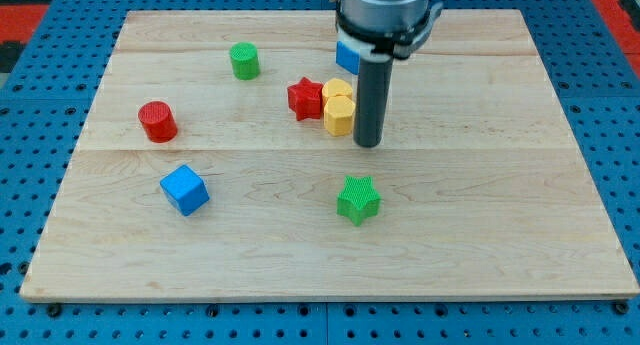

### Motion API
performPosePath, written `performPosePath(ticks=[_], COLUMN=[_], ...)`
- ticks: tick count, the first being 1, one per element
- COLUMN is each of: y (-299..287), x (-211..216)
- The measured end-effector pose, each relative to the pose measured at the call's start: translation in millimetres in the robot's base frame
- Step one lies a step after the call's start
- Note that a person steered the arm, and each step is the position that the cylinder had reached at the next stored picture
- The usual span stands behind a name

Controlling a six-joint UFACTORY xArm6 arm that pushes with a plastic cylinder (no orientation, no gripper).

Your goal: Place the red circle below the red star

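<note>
The red circle stands near the view's left side of the counter, well apart from my tip, which sits far to the circle's right; the red star lies between them, much nearer the tip; the circle is left of the star and slightly lower, not under it; the tool is a plain dark rod with nothing that opens or clamps, so it holds nothing; its end rests on the counter just to the right of the yellow hexagon, very close, though I cannot tell whether they touch; a second yellow block sits just behind the hexagon, both touching or nearly touching the star's right side; a blue block shows partly behind the rod; a green cylinder stands toward the view's top left; a blue cube lies below the circle; a green star lies below the tip.
</note>
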State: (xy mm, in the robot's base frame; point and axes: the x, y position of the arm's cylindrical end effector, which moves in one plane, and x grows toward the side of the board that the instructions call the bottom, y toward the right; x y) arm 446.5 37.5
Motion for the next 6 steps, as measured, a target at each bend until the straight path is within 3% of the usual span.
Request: performPosePath(ticks=[4, 5, 6], y=[-289.9, -285.8, -212.8], x=[-18.8, -58.6, -75.3])
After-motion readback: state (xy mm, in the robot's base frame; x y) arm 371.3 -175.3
